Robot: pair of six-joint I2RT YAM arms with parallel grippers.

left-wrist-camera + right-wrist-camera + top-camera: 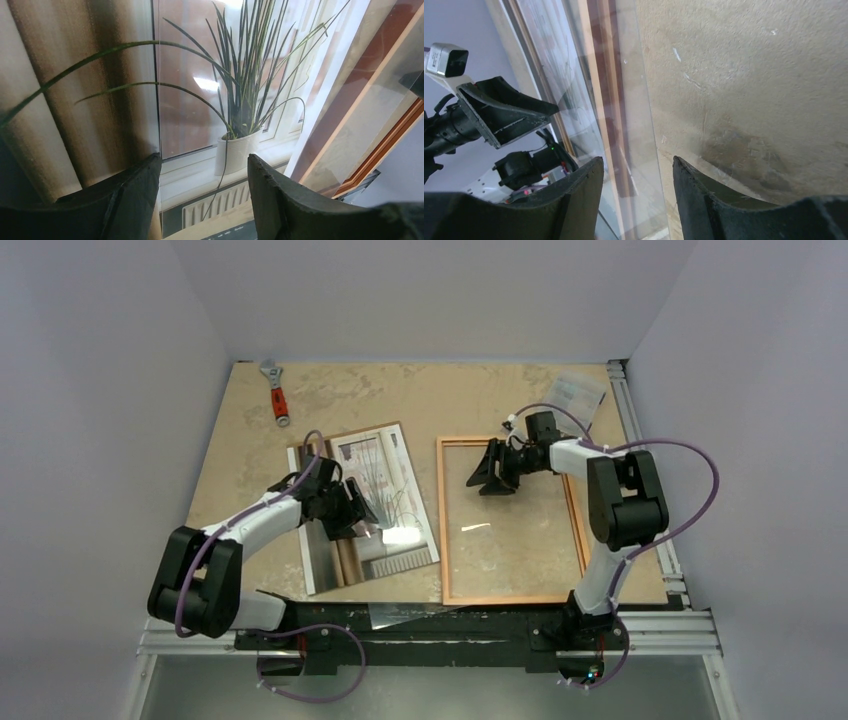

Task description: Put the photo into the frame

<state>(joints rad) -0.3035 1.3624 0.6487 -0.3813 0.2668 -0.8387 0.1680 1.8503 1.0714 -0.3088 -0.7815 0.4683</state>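
Wooden frame (510, 599) lies just beside the photo (385, 465).

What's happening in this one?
Two robot arms are getting a print framed. The left gripper is low over the photo, jaws apart; the photo lies picture side up just left of the frame. The right gripper hangs open over the frame's upper left part. Neither holds anything, and the photo is not yet in the frame.
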